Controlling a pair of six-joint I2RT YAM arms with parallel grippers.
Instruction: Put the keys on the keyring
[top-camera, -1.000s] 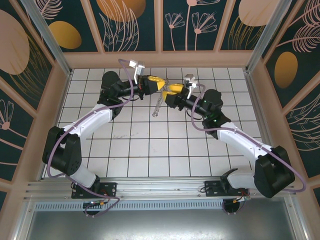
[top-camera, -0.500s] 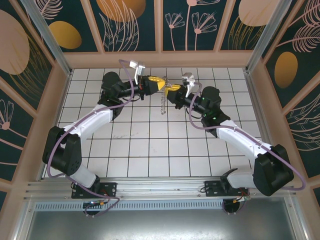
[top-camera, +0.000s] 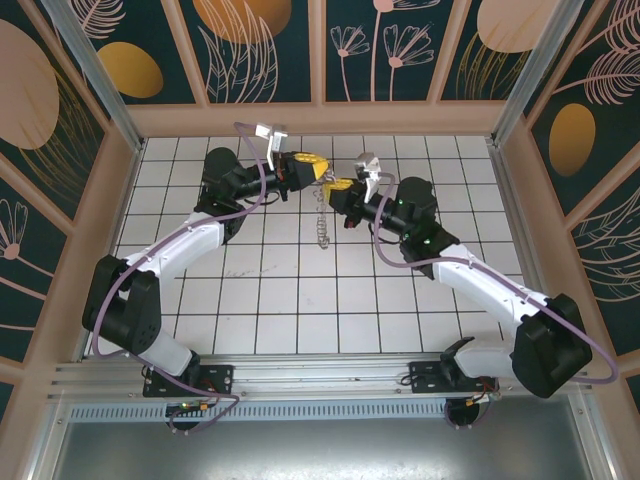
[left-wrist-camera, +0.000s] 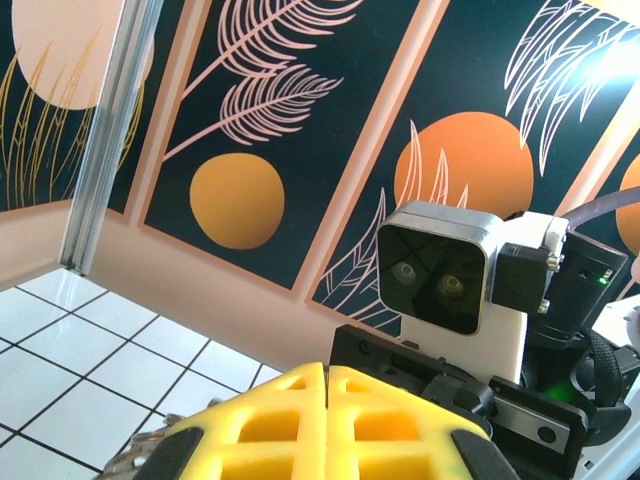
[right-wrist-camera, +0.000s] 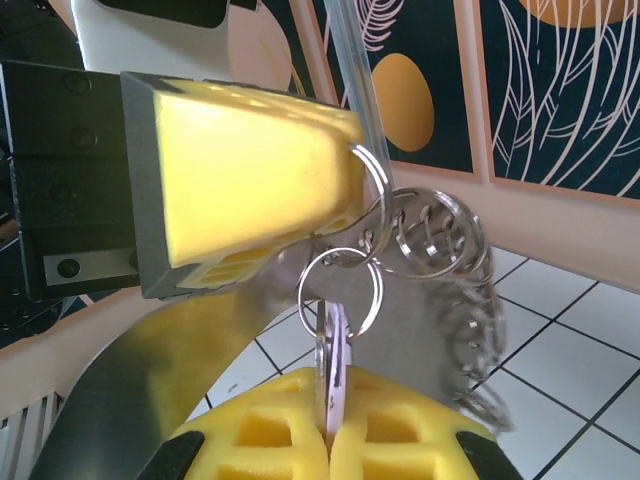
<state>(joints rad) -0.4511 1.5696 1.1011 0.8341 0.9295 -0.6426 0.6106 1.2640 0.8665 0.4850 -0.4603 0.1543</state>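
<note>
right gripper (right-wrist-camera: 328, 445) around key (right-wrist-camera: 333, 345) beneath keyring (right-wrist-camera: 440, 235)

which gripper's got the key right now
The right gripper: it is shut on the thin lilac key, seen edge-on. The left gripper clamps the keyring of metal rings instead.

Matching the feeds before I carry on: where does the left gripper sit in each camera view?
Top: left gripper at upper middle, key ring hanging from it.
Left wrist: left gripper at bottom centre, fingers shut.
Right wrist: left gripper at upper left, clamping the key ring; the right gripper below grips the key.
Shared landmark: the white tiled floor.
</note>
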